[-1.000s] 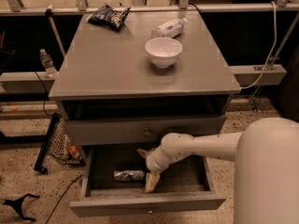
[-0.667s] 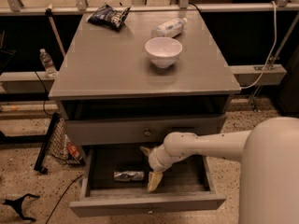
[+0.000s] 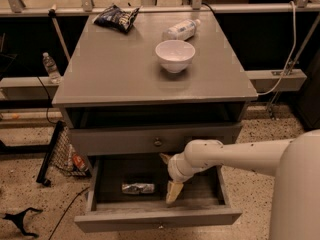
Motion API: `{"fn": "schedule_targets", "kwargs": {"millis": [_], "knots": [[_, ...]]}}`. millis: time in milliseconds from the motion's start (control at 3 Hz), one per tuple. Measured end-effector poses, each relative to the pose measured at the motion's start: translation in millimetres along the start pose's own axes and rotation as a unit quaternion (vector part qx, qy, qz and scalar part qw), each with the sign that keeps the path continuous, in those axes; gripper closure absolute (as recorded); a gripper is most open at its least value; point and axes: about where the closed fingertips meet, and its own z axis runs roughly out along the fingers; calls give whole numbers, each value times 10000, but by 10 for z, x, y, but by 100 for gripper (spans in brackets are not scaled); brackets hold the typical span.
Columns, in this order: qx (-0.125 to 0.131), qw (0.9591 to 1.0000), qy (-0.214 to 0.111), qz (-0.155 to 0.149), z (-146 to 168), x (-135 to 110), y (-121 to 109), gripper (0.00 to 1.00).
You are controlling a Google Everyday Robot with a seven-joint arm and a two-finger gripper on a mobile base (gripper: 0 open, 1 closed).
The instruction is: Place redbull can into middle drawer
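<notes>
Redbull can lies in middle drawer, hand just beside.

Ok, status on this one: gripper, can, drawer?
gripper low inside the open middle drawer. redbull can lying on its side on the drawer floor, beside the gripper, apart from it. Nothing blocking.

The hand hangs in the open middle drawer just beside the redbull can, whose markings are too dim to read, while the arm hides the drawer's rear right and is cut off at the picture's right edge.
</notes>
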Motion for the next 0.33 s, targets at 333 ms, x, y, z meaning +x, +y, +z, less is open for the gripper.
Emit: {"fn": "schedule_targets", "kwargs": {"millis": [333], "knots": [[-3, 9998, 80, 163, -110, 118, 43, 0]]}}
